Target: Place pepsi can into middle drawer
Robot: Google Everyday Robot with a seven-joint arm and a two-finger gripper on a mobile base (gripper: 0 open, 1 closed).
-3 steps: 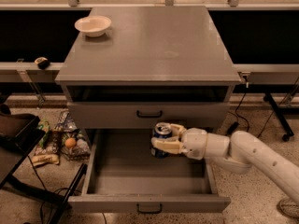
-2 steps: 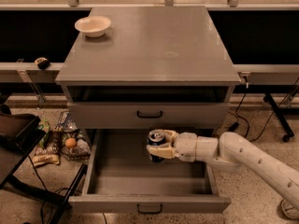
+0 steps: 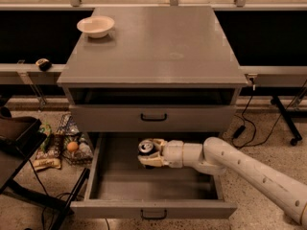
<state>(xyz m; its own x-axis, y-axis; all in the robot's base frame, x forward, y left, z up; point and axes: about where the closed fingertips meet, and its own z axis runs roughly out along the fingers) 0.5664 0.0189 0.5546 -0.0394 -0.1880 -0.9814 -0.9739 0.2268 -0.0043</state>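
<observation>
The pepsi can (image 3: 146, 147) is upright, its silver top showing, held between my gripper's fingers. My gripper (image 3: 148, 153) is shut on the can and reaches in from the right, inside the open middle drawer (image 3: 153, 181), over its rear left part. The can's lower body is mostly hidden by the fingers. The drawer is pulled far out, with a plain grey floor and a small black handle (image 3: 154, 215) on its front.
The closed upper drawer front (image 3: 153, 118) sits just above the gripper. A cream bowl (image 3: 96, 26) stands on the cabinet top at the back left. A basket of snacks and fruit (image 3: 67, 145) lies on the floor left of the drawer. A dark chair (image 3: 17, 150) is at far left.
My gripper has moved left with the can, further over the drawer's left half, and slightly down into the drawer.
</observation>
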